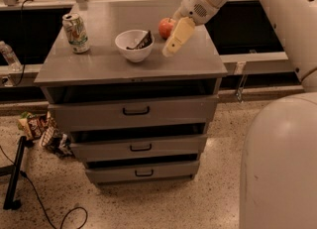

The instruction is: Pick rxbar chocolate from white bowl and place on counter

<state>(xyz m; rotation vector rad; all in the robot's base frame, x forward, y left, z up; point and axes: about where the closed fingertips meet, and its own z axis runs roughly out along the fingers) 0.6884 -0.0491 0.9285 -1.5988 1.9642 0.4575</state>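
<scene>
Here the rxbar chocolate point(145, 40) (dark wrapper, print unreadable) leans in the white bowl point(130, 50). The gripper point(169, 50) hovers beside it, fingers point(179, 33) empty; whether they are open or closed cannot be told.

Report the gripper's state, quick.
Gripper: cannot be told; it hangs above the counter, beside the white bowl, where the rxbar chocolate lies.

Speckled floor point(148, 203) under grey three-drawer cabinet point(89, 111); wrappers point(42, 129) lie left of it; gripper point(171, 48) above its top.
</scene>
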